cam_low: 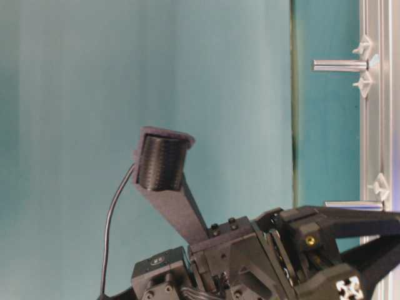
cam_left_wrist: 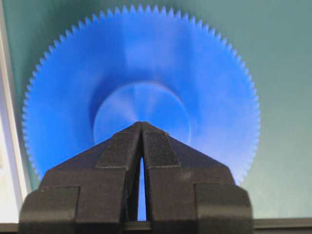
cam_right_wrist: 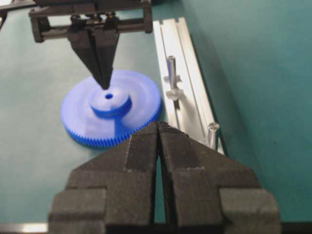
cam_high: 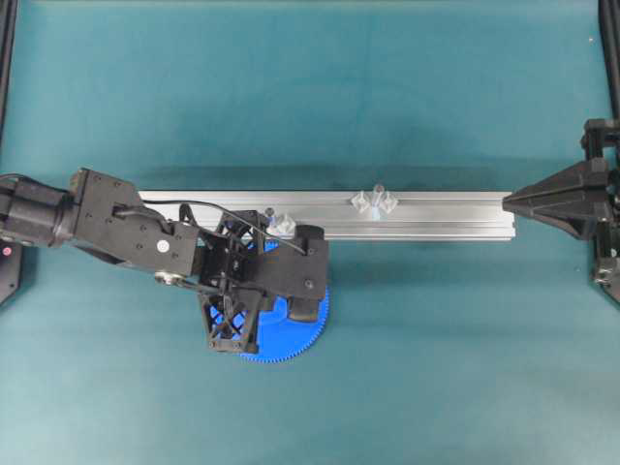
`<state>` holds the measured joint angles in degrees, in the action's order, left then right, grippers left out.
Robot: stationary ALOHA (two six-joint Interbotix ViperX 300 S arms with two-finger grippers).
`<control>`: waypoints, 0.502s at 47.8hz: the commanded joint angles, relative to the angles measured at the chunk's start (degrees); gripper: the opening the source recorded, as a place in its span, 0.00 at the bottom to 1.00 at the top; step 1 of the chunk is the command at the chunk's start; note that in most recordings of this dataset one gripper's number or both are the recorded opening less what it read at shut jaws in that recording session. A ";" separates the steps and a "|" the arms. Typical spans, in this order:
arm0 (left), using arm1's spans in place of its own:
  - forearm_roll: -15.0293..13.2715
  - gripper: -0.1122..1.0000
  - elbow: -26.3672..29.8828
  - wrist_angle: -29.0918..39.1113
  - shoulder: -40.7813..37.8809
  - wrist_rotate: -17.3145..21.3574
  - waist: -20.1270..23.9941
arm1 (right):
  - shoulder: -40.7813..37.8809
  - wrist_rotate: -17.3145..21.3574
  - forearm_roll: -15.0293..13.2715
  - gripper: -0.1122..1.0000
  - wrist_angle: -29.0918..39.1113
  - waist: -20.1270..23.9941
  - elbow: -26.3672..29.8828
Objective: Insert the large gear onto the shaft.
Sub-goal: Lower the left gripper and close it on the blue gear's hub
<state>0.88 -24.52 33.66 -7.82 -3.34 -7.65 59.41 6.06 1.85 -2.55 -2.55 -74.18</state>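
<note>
Left gripper (cam_right_wrist: 104, 83) clenched on nothing, fingertips pointing down just above hub of the large gear (cam_right_wrist: 111, 114), beside the centre hole. Arm reaches in from the left, wrist pitched down over the gear. Gear lies flat on teal table (cam_high: 436, 368), just beside aluminium rail (cam_high: 436, 215). The shaft (cam_right_wrist: 171, 67) stands upright on the rail, second pin (cam_right_wrist: 212, 133) further along. Right gripper (cam_right_wrist: 158, 127) clenched, empty, at the rail's right end.
</note>
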 commanded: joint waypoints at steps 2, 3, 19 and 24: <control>0.18 0.11 1.67 1.85 0.53 0.26 -0.44 | -0.26 0.53 0.09 0.16 -0.62 -0.18 0.53; 0.18 0.11 1.76 2.11 0.53 0.35 -0.44 | -0.26 0.53 0.09 0.16 -0.62 -0.18 0.53; 0.18 0.11 2.90 2.55 -0.18 0.44 -0.44 | -0.26 0.53 0.09 0.16 -0.62 -0.18 0.53; 0.26 0.11 3.08 2.37 -0.09 0.44 -0.44 | -0.26 0.53 0.09 0.16 -0.62 -0.18 0.53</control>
<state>0.97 -22.85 36.39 -8.79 -2.99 -7.82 59.50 6.06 1.85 -2.55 -2.55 -74.18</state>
